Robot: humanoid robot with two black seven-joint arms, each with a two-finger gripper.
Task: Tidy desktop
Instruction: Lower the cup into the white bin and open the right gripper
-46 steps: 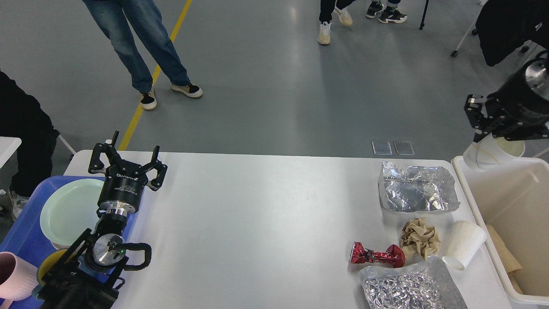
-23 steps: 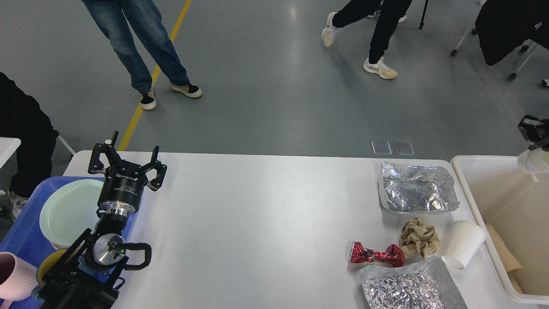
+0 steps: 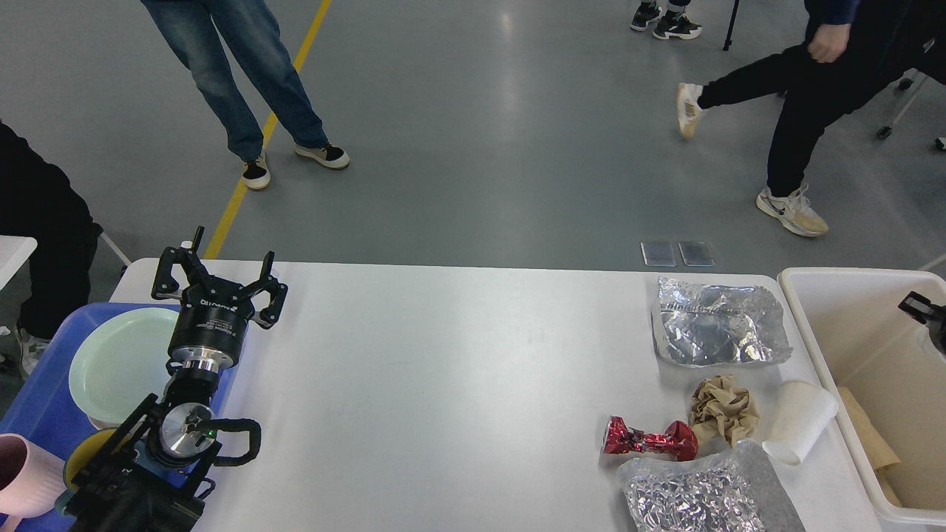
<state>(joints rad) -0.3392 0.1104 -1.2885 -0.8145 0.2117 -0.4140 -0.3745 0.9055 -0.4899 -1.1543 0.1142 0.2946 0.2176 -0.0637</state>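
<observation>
Dishes sit in the blue tray [image 3: 44,384] at the far left, where the left gripper [image 3: 219,284] hovers with fingers spread wide and empty. The desktop [image 3: 443,369] stretches across the middle, litter clustered on its right: foil sheet [image 3: 717,323], red crushed can [image 3: 650,437], brown paper wad [image 3: 724,408], tipped paper cup [image 3: 800,419]. Over the cream bin [image 3: 835,310], the right gripper [image 3: 927,318] barely shows; its state cannot be told. Taking the cup by its wall would probably suit next.

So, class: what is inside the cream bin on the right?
Inside the cream bin, brown paper lies against the left wall. The right hand shows at the frame edge; the rest of the bin is out of view.
</observation>
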